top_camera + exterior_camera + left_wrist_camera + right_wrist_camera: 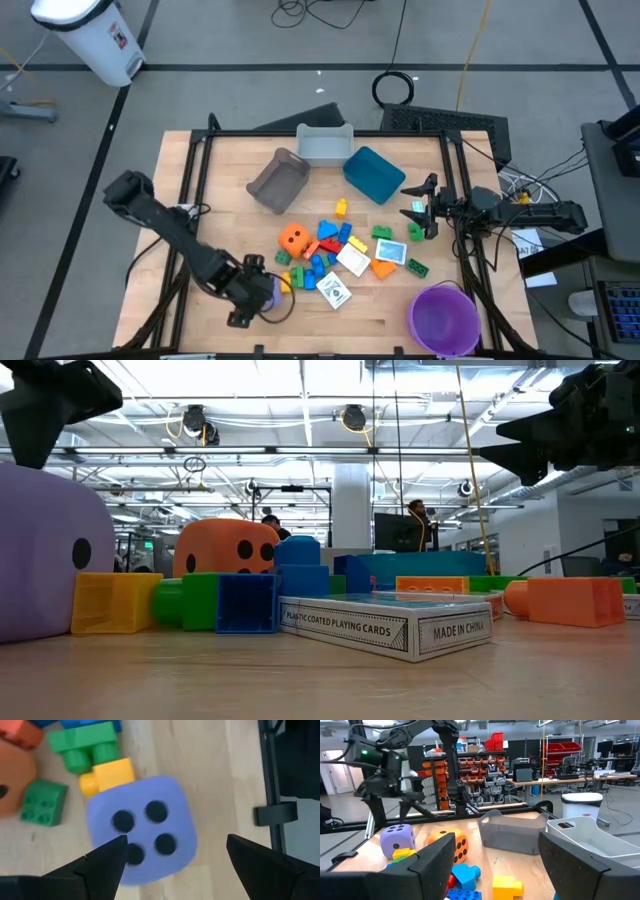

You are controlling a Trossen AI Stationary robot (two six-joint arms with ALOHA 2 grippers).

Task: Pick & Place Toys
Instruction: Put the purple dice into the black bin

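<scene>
1. Two dice sit on the wooden worktop [230,290]: a purple die [142,832] near the front left part, and an orange die [292,238] a bit farther in, toward the middle.
2. The left hand [172,862] hangs right over the purple die. Its two dark fingers [102,862] are spread wide, one on each side of the die, and it holds nothing.
3. The top face of the purple die shows four black dots.
4. A yellow brick [107,777] touches the purple die. A green brick [87,747] lies just beside the yellow one.
5. Another small green brick [42,802] lies near the orange die.
6. Many more small bricks [325,245], red, blue, green, yellow and orange, lie in a heap in the middle of the worktop.
7. A white box of playing cards [385,628] lies flat at the front of the heap. Other small white cards [392,252] lie close by.
8. The right hand [420,207] is up in the air at the right side of the worktop, well apart from the heap. Its fingers are wide too, and it is empty.
9. A brown bin [278,180], a grey bin [325,145] and a blue bin [373,173] stand at the back.
10. A purple bowl [443,317] stands at the front right corner.
</scene>
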